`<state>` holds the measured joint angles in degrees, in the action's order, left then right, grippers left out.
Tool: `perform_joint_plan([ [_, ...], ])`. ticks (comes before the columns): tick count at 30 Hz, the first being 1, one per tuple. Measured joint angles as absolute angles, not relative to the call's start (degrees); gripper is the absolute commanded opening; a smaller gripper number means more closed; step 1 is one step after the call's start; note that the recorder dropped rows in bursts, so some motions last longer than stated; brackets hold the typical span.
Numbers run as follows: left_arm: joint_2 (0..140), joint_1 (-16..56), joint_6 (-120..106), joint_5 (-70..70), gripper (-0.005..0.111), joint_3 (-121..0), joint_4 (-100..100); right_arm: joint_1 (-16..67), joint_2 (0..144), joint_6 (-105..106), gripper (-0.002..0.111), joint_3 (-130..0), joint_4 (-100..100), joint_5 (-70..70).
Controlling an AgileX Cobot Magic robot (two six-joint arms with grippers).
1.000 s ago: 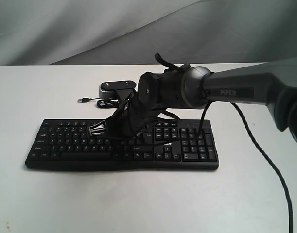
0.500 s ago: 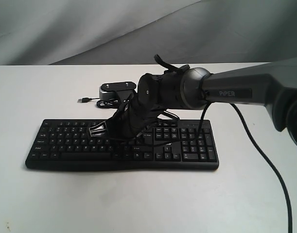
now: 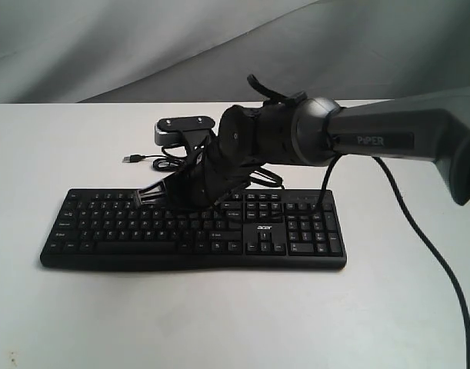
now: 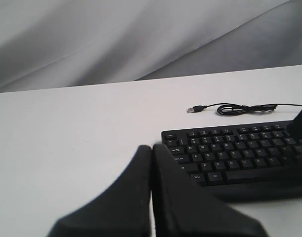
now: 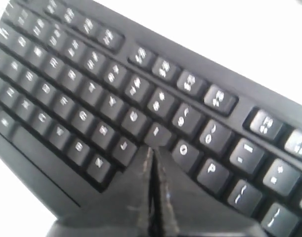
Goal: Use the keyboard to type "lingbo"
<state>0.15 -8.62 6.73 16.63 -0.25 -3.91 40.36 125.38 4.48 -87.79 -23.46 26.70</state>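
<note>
White lettering is reading "PiPER" on the grey tubular metal forearm of the right arm [image 3: 388,140]. A small white logo [image 3: 265,227] is spelling "acer" on the wide flat black plastic keyboard [image 3: 111,231]. In the right wrist view, white legends are showing "O" on one black key [image 5: 183,149] and "P" on its neighbour [image 5: 210,169]; the other legends are blurring.

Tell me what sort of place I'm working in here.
Probably a lab test bench, not an office: bare white table, grey cloth backdrop, and a keyboard whose cable plug lies loose.
</note>
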Motion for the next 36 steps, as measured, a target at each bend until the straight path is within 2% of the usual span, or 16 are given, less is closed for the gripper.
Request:
perform_joint_plan([
  [12,0.1,-8.6,6.7,16.6,0.000,-0.2,-3.9,40.4,127.9,4.6,0.000,-94.4,-23.5,29.4],
  [36,0.1,-8.6,6.7,16.6,0.000,-0.2,-3.9,40.4,131.0,4.9,0.000,-95.0,-23.8,29.2],
])
